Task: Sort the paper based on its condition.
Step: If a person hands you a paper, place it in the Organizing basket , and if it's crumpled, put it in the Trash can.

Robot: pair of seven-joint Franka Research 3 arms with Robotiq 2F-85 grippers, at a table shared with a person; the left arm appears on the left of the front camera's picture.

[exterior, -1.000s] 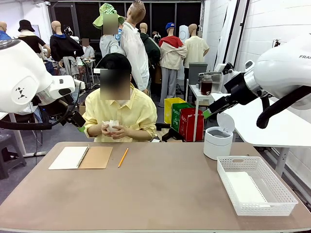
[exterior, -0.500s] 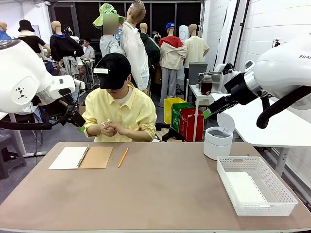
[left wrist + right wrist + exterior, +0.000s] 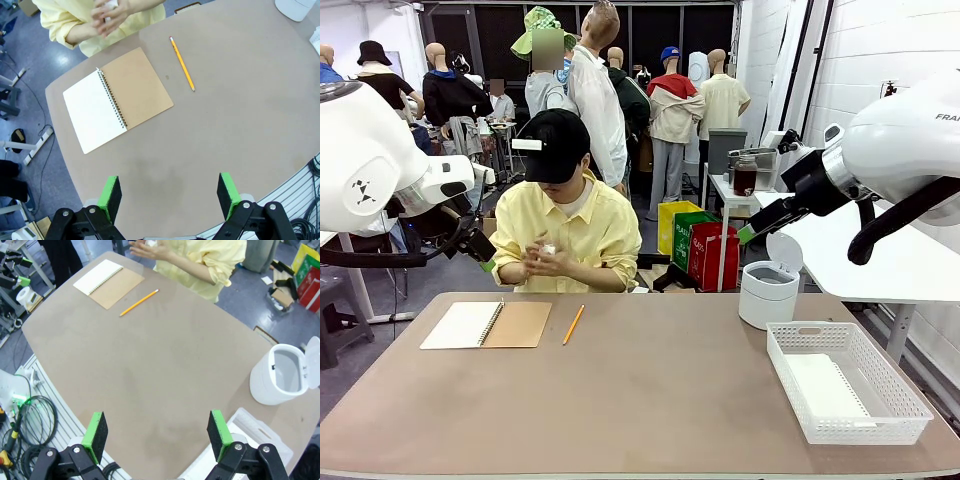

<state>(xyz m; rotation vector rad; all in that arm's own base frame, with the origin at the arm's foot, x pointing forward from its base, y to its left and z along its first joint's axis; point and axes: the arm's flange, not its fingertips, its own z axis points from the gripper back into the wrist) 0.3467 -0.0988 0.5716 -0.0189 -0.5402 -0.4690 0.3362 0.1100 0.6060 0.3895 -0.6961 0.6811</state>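
The person at the far side of the table squeezes a small crumpled white paper (image 3: 548, 249) between both hands at chest height; it shows blurred in the left wrist view (image 3: 107, 4) and in the right wrist view (image 3: 151, 243). A flat white sheet (image 3: 825, 386) lies inside the white basket (image 3: 910, 398). My left gripper (image 3: 169, 179) is open and empty, high over the table's near left part. My right gripper (image 3: 156, 416) is open and empty too, high over the table's right half. In the front view both grippers (image 3: 486, 263) (image 3: 748, 234) are raised off the table.
An open spiral notebook (image 3: 485, 324) with a brown cover lies at the far left, a yellow pencil (image 3: 573, 324) beside it. A white bin (image 3: 767, 293) with its lid up stands at the far right, behind the basket. The table's middle is bare.
The person's hands have kept kneading the crumpled paper and now sit slightly higher. Both arms are still.
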